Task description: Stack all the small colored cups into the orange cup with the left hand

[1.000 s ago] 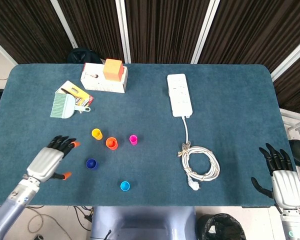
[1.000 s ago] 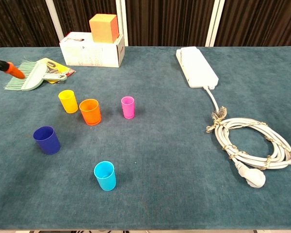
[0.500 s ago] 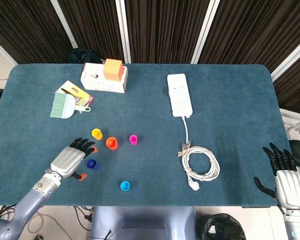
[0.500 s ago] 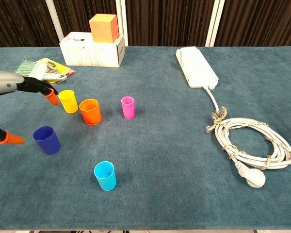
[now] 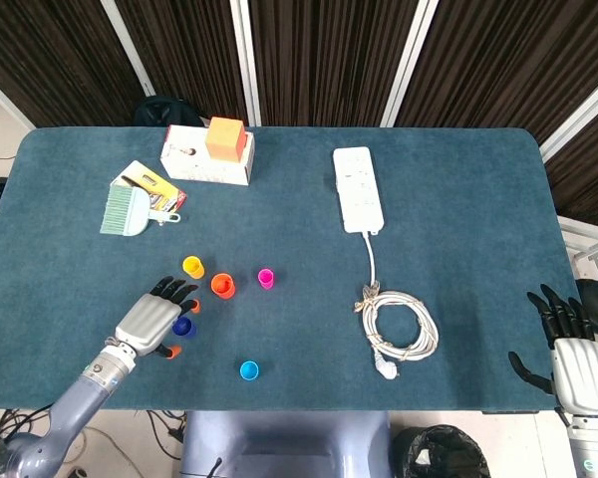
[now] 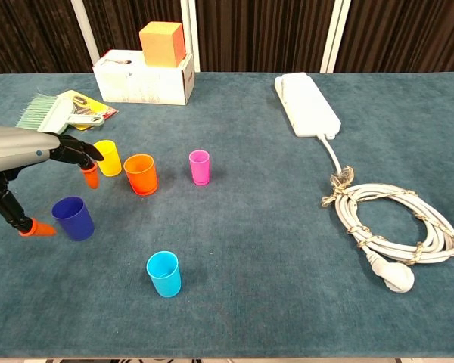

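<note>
Hovering spread and empty, left hand [image 6: 19, 151] over dark blue cup [image 6: 73, 218], orange cup [image 6: 141, 174] nearby

Head view: the left robot hand [image 5: 157, 317] covers part of the blue cup [image 5: 182, 326]; contact between fingers and cup cannot be judged. Chest view: this robot hand [image 6: 23, 147] is cut off by the left edge. The right robot hand [image 5: 571, 351] appears only in the head view, its wrist cropped at the bottom edge.
</note>
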Robot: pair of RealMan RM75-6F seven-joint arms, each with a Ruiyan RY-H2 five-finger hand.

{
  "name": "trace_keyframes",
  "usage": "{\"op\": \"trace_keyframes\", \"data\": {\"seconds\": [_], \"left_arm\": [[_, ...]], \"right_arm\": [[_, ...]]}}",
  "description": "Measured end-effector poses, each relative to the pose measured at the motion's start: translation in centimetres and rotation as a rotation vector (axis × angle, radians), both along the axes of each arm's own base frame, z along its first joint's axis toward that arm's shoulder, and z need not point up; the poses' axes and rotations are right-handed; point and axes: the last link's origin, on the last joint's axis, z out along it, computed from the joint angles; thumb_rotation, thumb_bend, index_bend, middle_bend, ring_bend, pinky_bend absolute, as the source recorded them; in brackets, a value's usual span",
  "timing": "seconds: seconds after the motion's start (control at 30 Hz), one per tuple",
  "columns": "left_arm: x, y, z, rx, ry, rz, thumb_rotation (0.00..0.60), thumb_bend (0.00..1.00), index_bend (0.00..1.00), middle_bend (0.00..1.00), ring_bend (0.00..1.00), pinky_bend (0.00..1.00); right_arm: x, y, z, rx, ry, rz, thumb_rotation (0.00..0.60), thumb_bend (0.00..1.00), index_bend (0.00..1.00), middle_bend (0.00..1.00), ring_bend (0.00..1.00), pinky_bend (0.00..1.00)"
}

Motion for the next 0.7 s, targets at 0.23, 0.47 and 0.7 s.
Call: {"op": "trace_keyframes", "data": {"seconds": [0.23, 0.47, 0.7], "left_arm": [[-1.0, 0.1, -0.7, 0.010, 0.017, 0.011, 0.600, 0.17, 0.33, 0.08, 0.00, 0.00], [-1.2, 0.4, -1.2, 0.021, 0.018, 0.002, 0.600, 0.19, 0.34, 0.08, 0.00, 0.00], [-1.3, 0.4, -1.3, 0.027, 0.017, -0.004, 0.600, 0.25, 0.41, 0.08, 0.00, 0.00]], "right_arm": [[-0.2, -0.1, -0.2, 0.010, -0.005, -0.009, 0.600, 0.34, 0.12, 0.05, 0.12, 0.06], [-0.1, -0.2, -0.3, 0.012, -0.006, -0.006, 0.600, 0.34, 0.12, 0.05, 0.12, 0.06], [-0.1, -0.2, -0.2, 0.009, -0.006, -0.005, 0.600, 0.34, 0.12, 0.05, 0.12, 0.06]]}}
